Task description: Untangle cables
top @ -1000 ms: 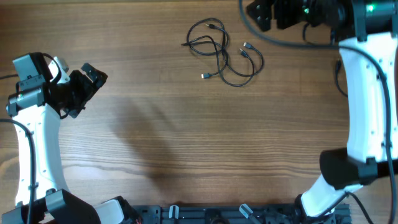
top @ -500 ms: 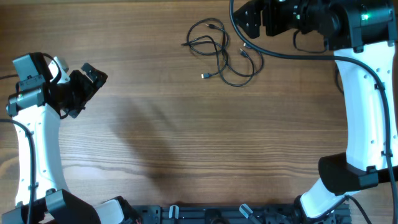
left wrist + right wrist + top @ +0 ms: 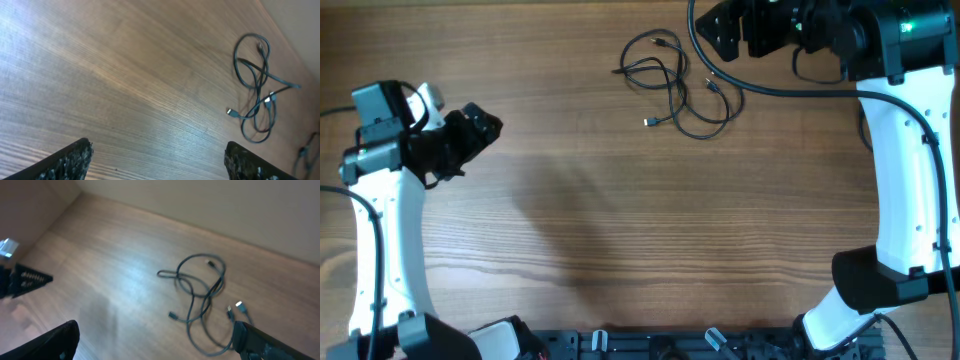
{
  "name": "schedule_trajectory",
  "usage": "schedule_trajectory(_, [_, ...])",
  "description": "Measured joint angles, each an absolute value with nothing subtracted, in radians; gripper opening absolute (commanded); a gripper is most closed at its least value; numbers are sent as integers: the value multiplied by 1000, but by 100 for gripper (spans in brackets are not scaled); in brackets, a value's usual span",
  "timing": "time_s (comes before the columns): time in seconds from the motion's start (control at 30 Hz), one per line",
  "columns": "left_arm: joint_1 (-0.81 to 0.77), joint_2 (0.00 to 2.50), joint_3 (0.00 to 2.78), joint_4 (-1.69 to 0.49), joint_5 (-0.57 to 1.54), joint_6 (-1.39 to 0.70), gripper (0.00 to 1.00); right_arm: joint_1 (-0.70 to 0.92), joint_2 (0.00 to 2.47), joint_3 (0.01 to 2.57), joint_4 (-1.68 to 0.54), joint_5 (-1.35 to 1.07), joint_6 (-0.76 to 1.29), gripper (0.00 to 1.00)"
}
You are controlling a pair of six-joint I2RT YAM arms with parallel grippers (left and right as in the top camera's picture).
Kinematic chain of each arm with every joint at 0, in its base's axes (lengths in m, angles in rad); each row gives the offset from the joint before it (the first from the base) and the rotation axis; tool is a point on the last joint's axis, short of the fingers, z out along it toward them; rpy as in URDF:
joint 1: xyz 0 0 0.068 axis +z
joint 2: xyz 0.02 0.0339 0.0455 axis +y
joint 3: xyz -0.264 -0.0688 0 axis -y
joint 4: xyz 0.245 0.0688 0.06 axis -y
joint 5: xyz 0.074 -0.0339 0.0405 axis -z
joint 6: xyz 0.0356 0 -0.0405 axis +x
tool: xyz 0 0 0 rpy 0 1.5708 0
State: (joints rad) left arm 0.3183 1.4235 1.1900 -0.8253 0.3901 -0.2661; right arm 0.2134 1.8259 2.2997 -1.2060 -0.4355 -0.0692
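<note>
Wood-grain table (image 3: 620, 230), with some cables (image 3: 676, 88) lying in a loose tangle near its far edge and another apart to the right, touched by neither arm.

Both claws are released and empty. The right gripper (image 3: 712, 30) hovers just beside the tangle, and the left gripper (image 3: 480, 128) sits well apart over the table's left side. The step in hand looks like the first approach and pick. To do it well, the right arm should probably come down on an outer strand or a free plug end (image 3: 647, 122), not on the middle crossing, where a pinch would catch several cords at once. The left arm would need to cross over and take another strand, so the two can pull apart gently and low without cinching the loops into a knot.
</note>
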Motion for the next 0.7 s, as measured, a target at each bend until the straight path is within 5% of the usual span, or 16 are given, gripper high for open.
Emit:
schedule_trajectory(0.27, [103, 1208, 1191, -860, 224, -284, 100, 218, 1868, 2300, -1243, -331, -53, 96])
schedule_trajectory(0.7, [97, 1144, 1191, -980, 205, -362, 100, 318, 2218, 2297, -1050, -312, -347, 90])
